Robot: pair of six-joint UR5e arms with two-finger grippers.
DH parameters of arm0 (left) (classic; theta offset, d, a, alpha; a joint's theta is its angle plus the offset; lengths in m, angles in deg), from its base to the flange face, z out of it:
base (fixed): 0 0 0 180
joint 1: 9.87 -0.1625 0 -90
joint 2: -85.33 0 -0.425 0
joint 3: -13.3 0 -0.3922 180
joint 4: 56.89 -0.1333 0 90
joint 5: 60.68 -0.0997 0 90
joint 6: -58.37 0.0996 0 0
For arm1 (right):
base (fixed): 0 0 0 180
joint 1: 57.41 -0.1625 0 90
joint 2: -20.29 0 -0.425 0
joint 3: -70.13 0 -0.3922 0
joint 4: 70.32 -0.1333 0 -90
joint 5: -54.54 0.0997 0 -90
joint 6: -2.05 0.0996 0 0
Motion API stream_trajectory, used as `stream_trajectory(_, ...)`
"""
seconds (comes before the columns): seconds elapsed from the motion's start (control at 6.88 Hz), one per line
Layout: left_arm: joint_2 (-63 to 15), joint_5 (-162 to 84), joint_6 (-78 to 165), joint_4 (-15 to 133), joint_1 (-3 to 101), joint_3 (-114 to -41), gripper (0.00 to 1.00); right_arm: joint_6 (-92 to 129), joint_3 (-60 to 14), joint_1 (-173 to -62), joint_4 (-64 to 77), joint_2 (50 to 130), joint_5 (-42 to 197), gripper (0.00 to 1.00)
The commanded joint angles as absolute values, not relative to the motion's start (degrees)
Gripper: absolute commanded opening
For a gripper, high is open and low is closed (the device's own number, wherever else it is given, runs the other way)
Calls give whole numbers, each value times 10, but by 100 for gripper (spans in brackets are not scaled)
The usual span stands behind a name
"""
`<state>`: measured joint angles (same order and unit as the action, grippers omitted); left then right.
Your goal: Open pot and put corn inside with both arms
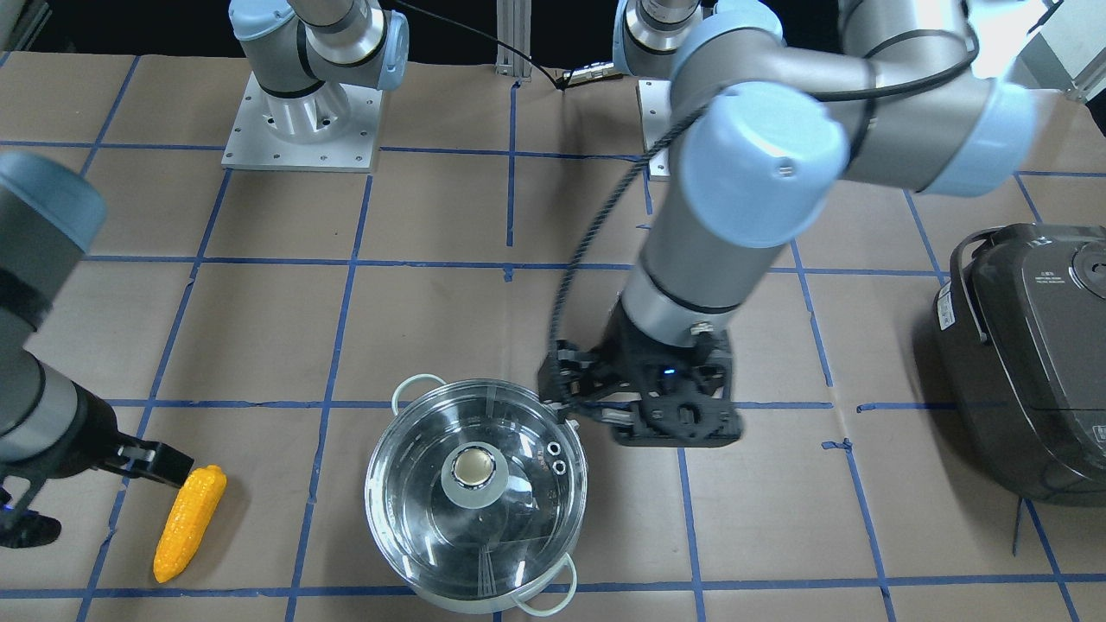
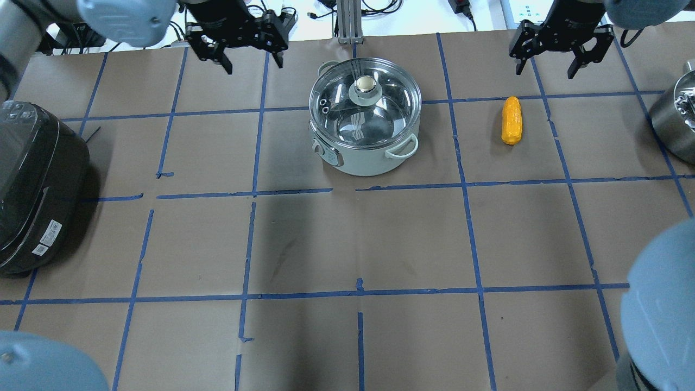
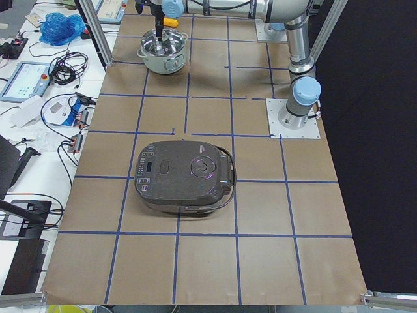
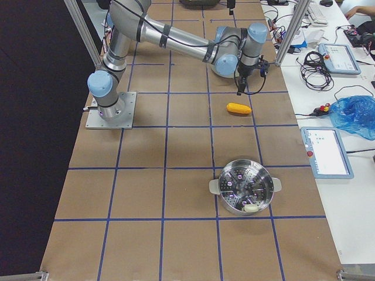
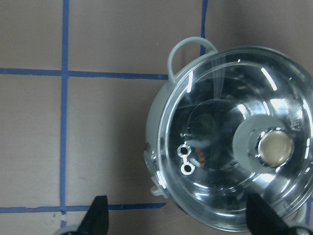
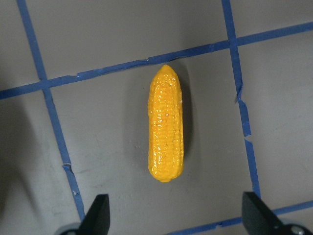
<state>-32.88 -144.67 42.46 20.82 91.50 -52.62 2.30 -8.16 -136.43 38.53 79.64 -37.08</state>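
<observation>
In the overhead view, the pot (image 2: 358,163), its glass lid (image 2: 347,106) seated, is seen on the table (image 2: 380,244) with the corn (image 2: 511,120) laid well apart to its right. The left gripper (image 2: 253,65) near the pot and the right gripper (image 2: 545,70) near the corn are held spread, empty. In the right wrist view, the corn is framed between parted fingers (image 6: 98,215), untouched.

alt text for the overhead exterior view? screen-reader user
A round pale grey-white pot with its clear glass lid on sits top-centre on the brown, blue-taped table, a small yellow-orange plastic corn cob lying to its right. Both black hands hang open along the top edge: the left hand up-left of the pot, the right hand just above the corn.
</observation>
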Motion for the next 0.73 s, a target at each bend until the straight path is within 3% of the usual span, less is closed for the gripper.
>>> stream_trajectory(0.0, -393, -1448, 355, 134, 970, -507, 100, -8, -127, -1350, 519, 742, -356, 93)
stream_trajectory(0.29, -400, -1447, 334, 126, 980, -513, 100, -9, -134, -1349, 535, 716, -330, 91)
stream_trajectory(0.44, -408, -1448, 332, 125, 987, -513, 100, -13, -134, -1350, 535, 716, -312, 67)
stream_trajectory(0.58, -423, -1448, 327, 111, 996, -512, 100, -41, -135, -1349, 535, 716, -312, 30)
